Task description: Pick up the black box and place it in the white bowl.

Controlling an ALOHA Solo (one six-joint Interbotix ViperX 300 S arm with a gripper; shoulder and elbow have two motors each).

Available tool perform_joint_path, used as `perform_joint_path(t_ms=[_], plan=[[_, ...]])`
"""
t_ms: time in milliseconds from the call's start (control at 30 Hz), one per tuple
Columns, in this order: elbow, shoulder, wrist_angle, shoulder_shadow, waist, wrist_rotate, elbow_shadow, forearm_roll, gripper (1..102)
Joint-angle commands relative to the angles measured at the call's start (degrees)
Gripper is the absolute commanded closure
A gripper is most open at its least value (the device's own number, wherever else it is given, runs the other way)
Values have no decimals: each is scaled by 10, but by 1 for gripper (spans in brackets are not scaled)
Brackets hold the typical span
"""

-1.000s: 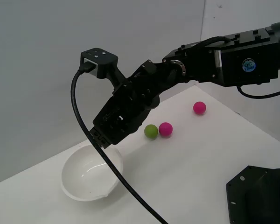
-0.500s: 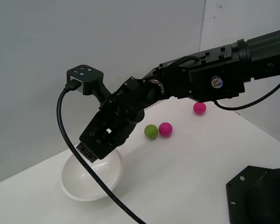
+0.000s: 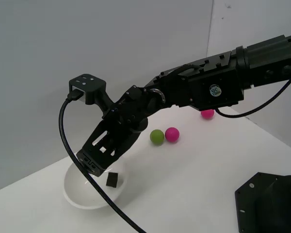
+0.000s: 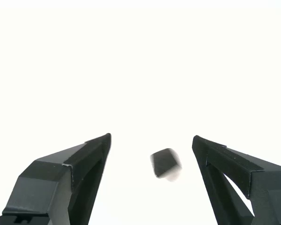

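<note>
The white bowl (image 3: 80,196) sits at the exterior view's left, near the table's front. My gripper (image 3: 93,164) hangs open just above it. The black box (image 3: 112,179) is free of the fingers, in the bowl's opening just beneath the gripper. In the wrist view the box (image 4: 165,163) is blurred and lies between the two spread fingertips (image 4: 96,145) without touching them, against plain white; my gripper (image 4: 151,140) is open.
A green ball (image 3: 156,137) and a pink ball (image 3: 172,134) lie side by side behind the bowl. Another pink ball (image 3: 207,114) lies farther back, partly behind the arm. A black robot base (image 3: 269,204) stands at the exterior view's lower right. A black cable (image 3: 68,145) loops past the bowl.
My gripper moved toward the exterior view's left and down over the bowl, then opened. The black box left the fingers and now shows beneath them in the bowl.
</note>
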Motion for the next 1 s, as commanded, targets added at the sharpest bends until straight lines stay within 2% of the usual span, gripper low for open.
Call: perform_joint_path(t_ms=[0, 467, 767, 833, 967], plan=[[-11, 13, -4, 18, -7, -6, -13, -12, 3], [11, 29, -4, 34, -6, -3, 7, -10, 3], [26, 58, -4, 62, 16, -3, 23, -6, 6], [32, 64, -4, 69, 20, -3, 28, -6, 12], [49, 81, -4, 85, 33, -2, 46, -4, 43]])
